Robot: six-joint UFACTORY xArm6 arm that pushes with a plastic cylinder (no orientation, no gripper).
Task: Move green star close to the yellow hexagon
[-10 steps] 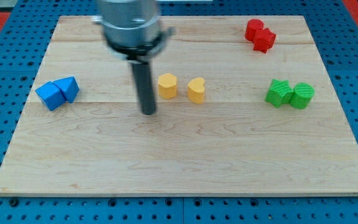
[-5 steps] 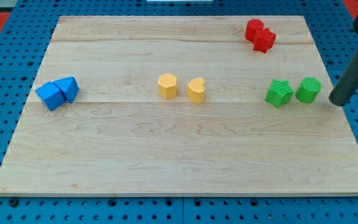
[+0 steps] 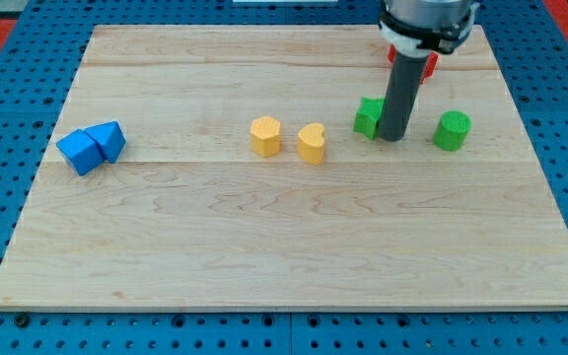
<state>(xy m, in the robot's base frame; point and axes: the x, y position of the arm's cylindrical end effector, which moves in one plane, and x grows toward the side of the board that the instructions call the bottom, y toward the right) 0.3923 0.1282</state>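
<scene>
The push is under way: my tip [image 3: 393,137] sits against the right flank of the green star [image 3: 368,116], which lies just to the tool's left and is partly hidden behind the rod. The tool is a plain rod with nothing to open or close, so it holds nothing and only bears on the star's side. Further left of the tool stand the yellow heart [image 3: 311,142] and, beyond it, the yellow hexagon [image 3: 265,135], the goal. As I judge it, the next move is a leftward slide, steered above or below the heart so the star ends beside the hexagon. The rod stands nearly upright from the view's top, on the tabletop [image 3: 264,247]. A green cylinder [image 3: 452,130] rests to the tool's right, apart.
</scene>
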